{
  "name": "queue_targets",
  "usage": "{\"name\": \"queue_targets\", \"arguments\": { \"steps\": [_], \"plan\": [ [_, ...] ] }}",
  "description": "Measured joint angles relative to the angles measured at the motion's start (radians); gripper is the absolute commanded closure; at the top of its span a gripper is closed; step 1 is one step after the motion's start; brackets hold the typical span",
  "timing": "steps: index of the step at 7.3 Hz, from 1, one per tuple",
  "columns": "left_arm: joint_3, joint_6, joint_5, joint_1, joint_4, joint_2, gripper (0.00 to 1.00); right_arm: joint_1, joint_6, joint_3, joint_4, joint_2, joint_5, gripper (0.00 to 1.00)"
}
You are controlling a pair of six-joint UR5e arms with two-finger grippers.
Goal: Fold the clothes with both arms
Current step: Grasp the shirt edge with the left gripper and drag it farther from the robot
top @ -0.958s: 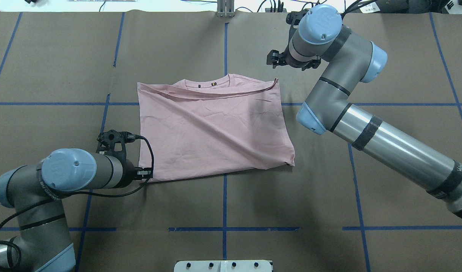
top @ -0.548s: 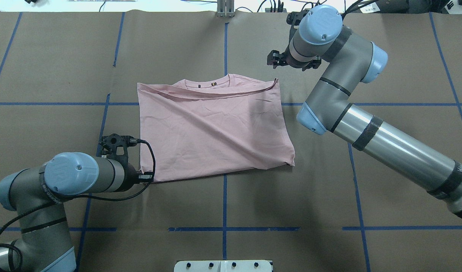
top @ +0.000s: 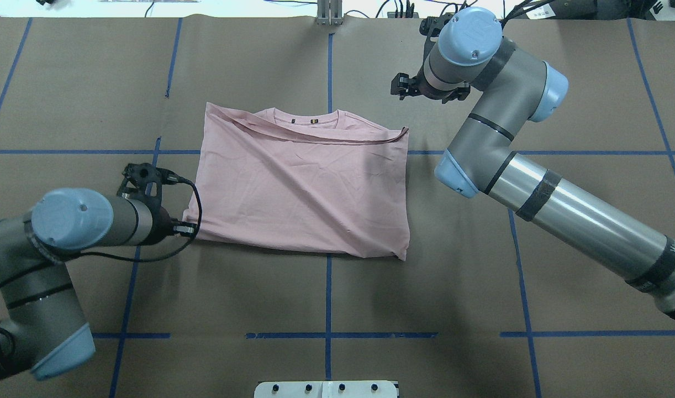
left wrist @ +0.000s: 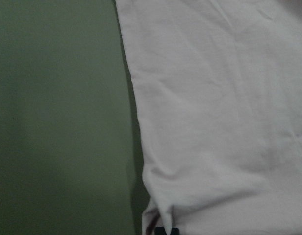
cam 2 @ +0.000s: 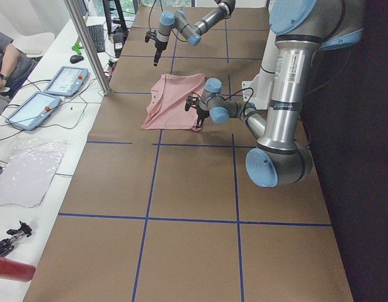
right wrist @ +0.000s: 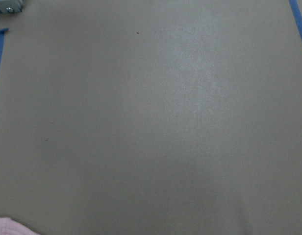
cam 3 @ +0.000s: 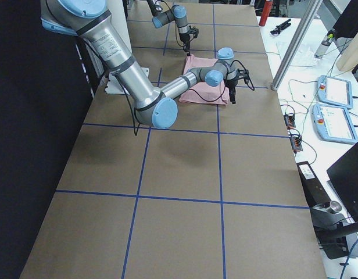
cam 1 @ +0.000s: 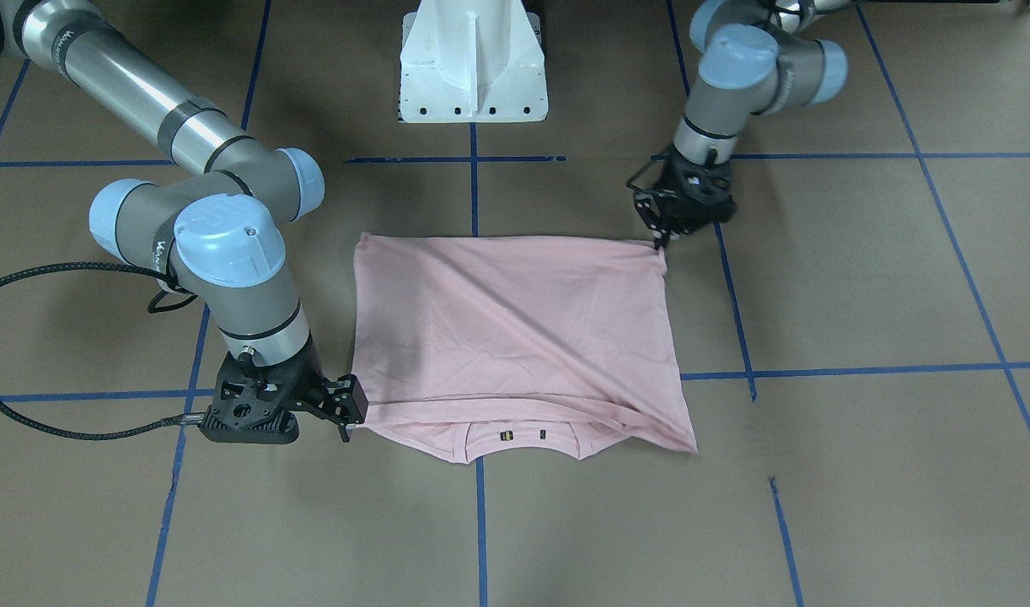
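Observation:
The pale pink T-shirt (top: 304, 193) lies folded on the brown table, plain back up, with its ribbed collar (top: 307, 117) showing at the far edge. My left gripper (top: 189, 229) is low at the shirt's near-left corner, shut on the fabric. The left wrist view shows the shirt (left wrist: 214, 98) bunched into the fingertips at the bottom edge. In the front-facing view this left gripper (cam 1: 660, 240) pinches the corner. My right gripper (cam 1: 287, 426) hangs open beside the far-right corner of the shirt (cam 1: 515, 337), holding nothing. The right wrist view shows bare table and a sliver of pink.
Blue tape lines (top: 327, 287) cross the table. The white pedestal base (cam 1: 473, 67) stands at the robot's edge. In the left side view a metal post (cam 2: 87, 44), control tablets (cam 2: 65, 78) and a person's arm (cam 2: 5, 63) are on a side bench.
My left gripper has moved left and away from the robot, dragging the near-left corner with it. The whole shirt has shifted and turned slightly. The right arm has barely moved.

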Motion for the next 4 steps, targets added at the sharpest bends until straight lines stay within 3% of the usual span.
{"name": "queue_targets", "arguments": {
  "steps": [2,4],
  "plan": [
    [0.216,0.218,-0.002,-0.181,-0.019,-0.136,1.0,0.0,0.001,0.0,0.001,-0.002,0.0,0.0],
    [0.572,0.339,-0.001,-0.323,-0.125,-0.37,1.0,-0.001,0.001,0.0,0.001,-0.005,0.0,0.0]
  ]
}}
